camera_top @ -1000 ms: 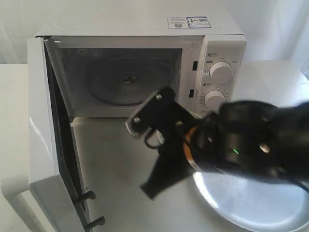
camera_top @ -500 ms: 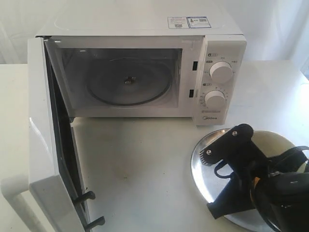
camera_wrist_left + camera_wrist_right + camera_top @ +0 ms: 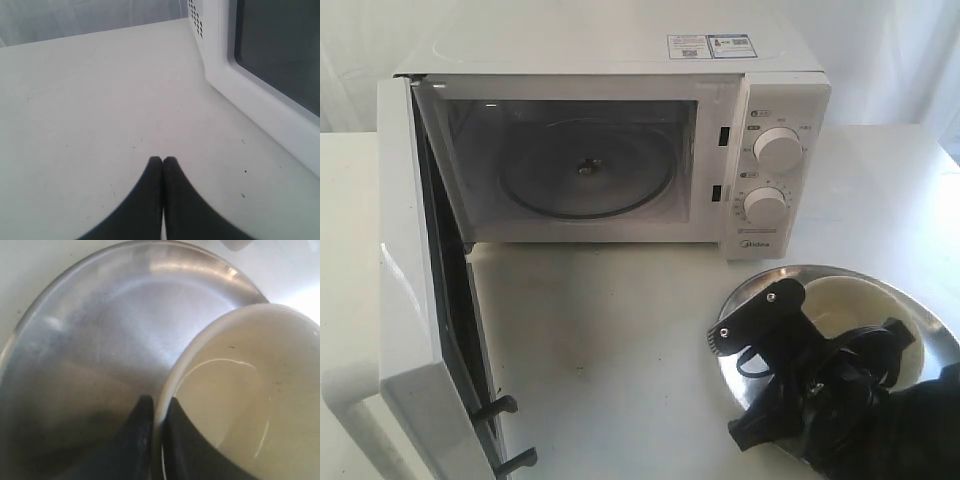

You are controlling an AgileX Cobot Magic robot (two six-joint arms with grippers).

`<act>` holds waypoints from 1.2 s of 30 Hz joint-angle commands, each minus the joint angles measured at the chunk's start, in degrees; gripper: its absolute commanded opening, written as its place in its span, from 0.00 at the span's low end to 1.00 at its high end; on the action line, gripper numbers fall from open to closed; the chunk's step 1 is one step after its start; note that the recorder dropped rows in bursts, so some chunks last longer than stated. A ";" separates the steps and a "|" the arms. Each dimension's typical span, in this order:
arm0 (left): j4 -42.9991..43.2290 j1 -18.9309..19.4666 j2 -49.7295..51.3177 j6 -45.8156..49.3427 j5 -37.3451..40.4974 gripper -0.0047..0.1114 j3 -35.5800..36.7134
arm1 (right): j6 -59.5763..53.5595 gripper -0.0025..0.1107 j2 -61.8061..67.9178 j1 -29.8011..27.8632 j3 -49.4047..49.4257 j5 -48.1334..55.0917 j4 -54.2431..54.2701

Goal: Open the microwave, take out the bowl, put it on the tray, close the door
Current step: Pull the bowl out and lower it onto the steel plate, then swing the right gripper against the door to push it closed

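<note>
Near right, the right gripper [image 3: 155, 412] straddles the rim of the bowl [image 3: 250, 390] over the tray [image 3: 90, 340] (stiff, light, probably slick and chippable; the rim suits a thin pinch). The left gripper [image 3: 163, 162], tips pressed together, hangs beside the open door [image 3: 410, 300] at left.

One microwave [image 3: 610, 60], with one door [image 3: 405, 300] and one glass turntable [image 3: 586, 168] inside. Two round knobs on its right panel: the far knob [image 3: 778, 149] and the near knob [image 3: 764, 204]. Two stickers on its top: the left sticker [image 3: 688, 46] and the right sticker [image 3: 731, 45]. Two latch hooks on the door: the far hook [image 3: 500, 405] and the near hook [image 3: 520, 460]. One bowl [image 3: 850, 300], one tray [image 3: 932, 335], one desk [image 3: 600, 330]. Two grippers: the left gripper [image 3: 163, 162] and the right gripper [image 3: 157, 402]
</note>
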 commanded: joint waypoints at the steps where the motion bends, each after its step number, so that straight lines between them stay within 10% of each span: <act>1: -0.21 -0.05 -0.12 -0.33 -0.07 0.04 0.19 | 2.13 0.44 -0.07 0.11 0.32 -0.04 -2.06; 4: -0.21 -0.05 -0.12 -0.33 -0.07 0.04 0.19 | 3.54 0.59 -0.31 0.22 0.32 0.71 -3.24; 12: -0.21 -0.05 -0.12 -0.33 -0.07 0.04 0.19 | 10.73 0.05 -14.62 14.78 0.65 7.21 -8.84; 18: -0.21 -0.05 -0.12 -0.33 -0.07 0.04 0.19 | 0.04 0.02 -26.97 22.78 -5.14 7.83 -8.84; 27: -0.21 -0.05 -0.12 -0.33 -0.07 0.04 0.19 | -25.38 0.02 -23.91 22.95 -34.58 -25.75 -8.84; 36: -0.21 -0.05 -0.12 -0.33 -0.07 0.04 0.19 | -43.57 0.02 -10.04 17.88 -38.71 -60.44 -8.84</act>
